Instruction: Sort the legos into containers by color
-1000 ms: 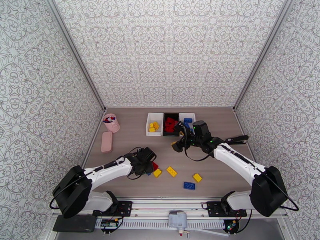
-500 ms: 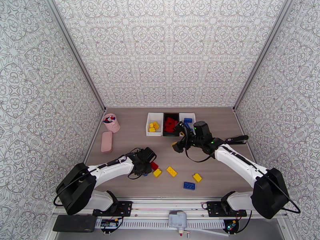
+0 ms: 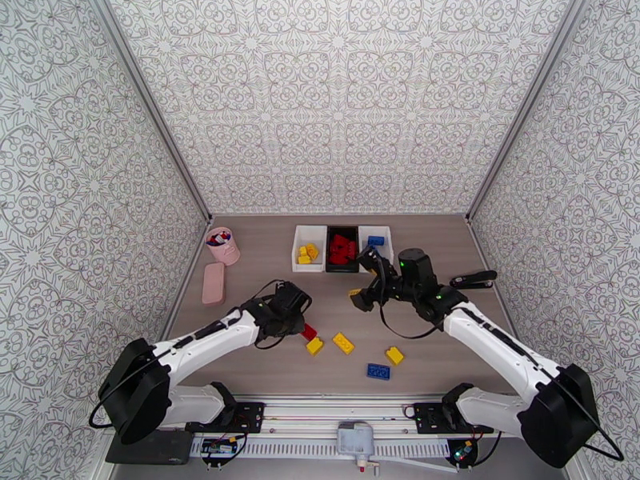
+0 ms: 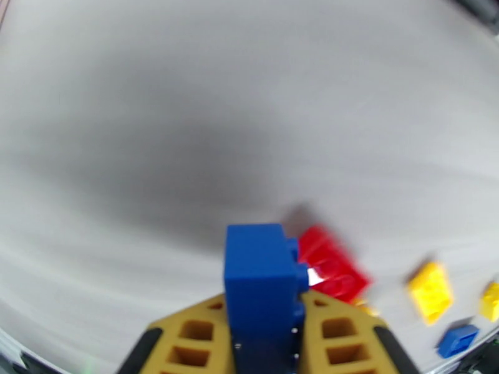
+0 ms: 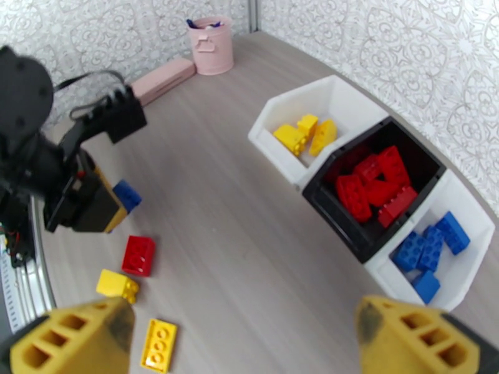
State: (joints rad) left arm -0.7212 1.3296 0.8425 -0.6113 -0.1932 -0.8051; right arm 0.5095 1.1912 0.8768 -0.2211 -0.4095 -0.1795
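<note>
Left wrist view: left gripper [image 4: 265, 325] pinches a blue brick [image 4: 259, 275]; a red brick [image 4: 330, 269] lies on the table [image 4: 187, 119] just beyond.

Right wrist view: right gripper [image 5: 246, 344] is spread wide and empty. A white bin [image 5: 268, 129] holds yellow legos, the black bin [image 5: 337, 213] red, and the second white bin [image 5: 390, 275] blue.

Top view: a loose blue brick [image 3: 378, 371] lies near the front edge.

Robot lab test cell: patterned walls [image 3: 336, 98] box in surface [image 3: 264, 266]; 2 arms [image 3: 216, 338] bolted to rail [image 3: 336, 410].
</note>
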